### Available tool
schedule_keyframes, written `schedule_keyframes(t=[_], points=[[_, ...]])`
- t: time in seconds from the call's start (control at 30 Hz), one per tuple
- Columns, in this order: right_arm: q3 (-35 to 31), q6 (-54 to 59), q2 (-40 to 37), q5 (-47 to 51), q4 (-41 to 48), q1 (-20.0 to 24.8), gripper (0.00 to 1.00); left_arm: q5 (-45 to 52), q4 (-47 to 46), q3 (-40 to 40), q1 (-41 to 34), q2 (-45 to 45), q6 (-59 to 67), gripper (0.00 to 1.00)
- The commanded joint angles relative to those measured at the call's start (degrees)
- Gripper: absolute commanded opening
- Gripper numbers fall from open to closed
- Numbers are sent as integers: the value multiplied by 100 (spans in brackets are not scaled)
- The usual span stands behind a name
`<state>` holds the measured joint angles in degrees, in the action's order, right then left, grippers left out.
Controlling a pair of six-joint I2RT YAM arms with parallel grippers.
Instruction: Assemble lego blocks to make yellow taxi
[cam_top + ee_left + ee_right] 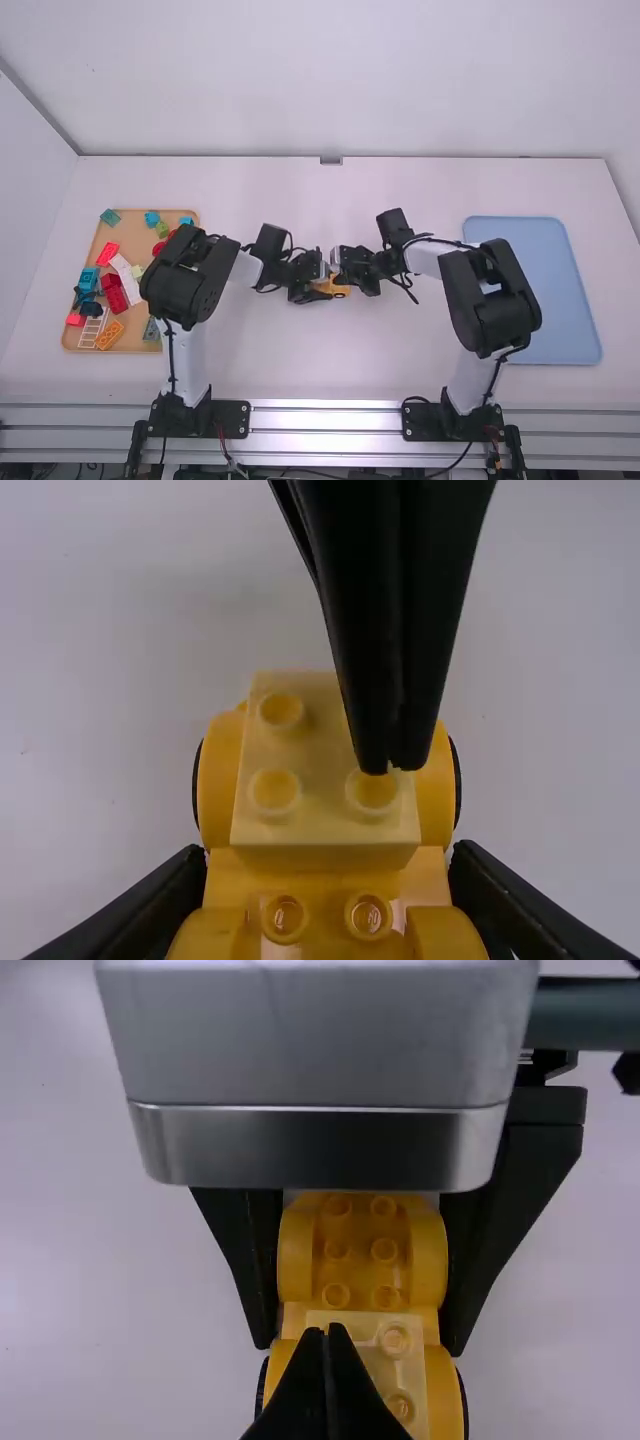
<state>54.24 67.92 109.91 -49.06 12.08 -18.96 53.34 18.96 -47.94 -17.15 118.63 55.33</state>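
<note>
Mid-way across the white tabletop [330, 370], the yellow plastic car body [341, 288] runs left to right, its left part clamped between the left arm's fingers [155, 905], parted to its width. The right arm's fingers [370, 670], closed and empty, point down at the pale yellow studded block [310, 830]; pressing likely suits.

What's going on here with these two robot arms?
The left gripper holds the yellow toy car by its sides. The right gripper, jaws shut, has its tips at the pale yellow block on top, apparently pressing it down. Other blocks lie in the tray on the left.
</note>
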Motion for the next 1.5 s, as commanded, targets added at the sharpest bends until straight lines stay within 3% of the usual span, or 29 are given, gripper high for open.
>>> schedule_keyframes(t=[0.0, 0.43, 0.8, 1.07, 1.3, 1.47], points=[[-33, -48, 48, 273, 39, 50, 0, 109, -9, 59, -28, 61, 42, 63], [-339, -367, 48, 1067, -529, -181, 0, 107, -11, 59, -31, 61, 44, 63], [-332, -26, 87, 1690, -175, -208, 0, 109, -20, 59, -13, 61, 44, 63], [37, 221, 597, 1821, 286, -219, 0, 105, -9, 59, -4, 61, 42, 63], [389, 577, 286, 289, 658, -7, 0, 105, -4, 59, 9, 61, 42, 63], [474, 566, -446, -809, 638, 507, 0, 105, 17, 59, -7, 61, 61, 63]])
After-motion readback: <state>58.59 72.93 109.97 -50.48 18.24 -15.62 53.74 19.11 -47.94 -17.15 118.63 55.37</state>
